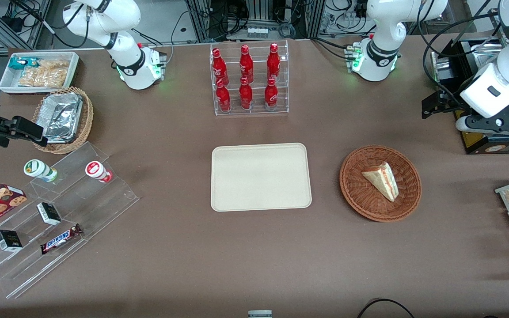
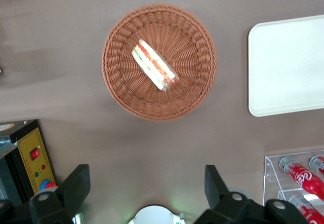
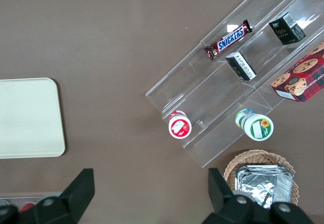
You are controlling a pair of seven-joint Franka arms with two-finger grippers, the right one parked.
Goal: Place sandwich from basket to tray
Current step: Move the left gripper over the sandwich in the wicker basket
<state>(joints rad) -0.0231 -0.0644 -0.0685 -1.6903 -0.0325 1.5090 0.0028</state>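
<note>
Front view shows the sandwich [image 1: 382, 180] lying on its side in the reddish-brown wicker basket [image 1: 380, 183], a little off the basket's centre, with its striped filling edge turned toward the working arm's end of the counter [image 1: 170, 256]. Taking that basket as the landmark, the cream tray [image 1: 261, 176] sits well apart from it toward the parked arm's end, bare and flat, so the carry looks like a short sideways trip across open counter. The clear rack of red cola bottles [image 1: 249, 78] stands farther from the front camera than the basket and past the tray, out of the likely path. The working arm's hand [image 1: 433, 106] is raised and off toward its own end of the counter, farther from the front camera than the basket and clear of its rim. From the left wrist camera its two fingers [image 2: 76, 186] are spread wide with nothing between them, and the basket [image 2: 119, 89] with the sandwich [image 2: 154, 65] lies out ahead of them, which suggests the reach has not begun. The wedge is soft and tapered, so a grip across its flat bread faces would probably hold better than one on the slippery filling edge. Nothing of the task is done yet.
</note>
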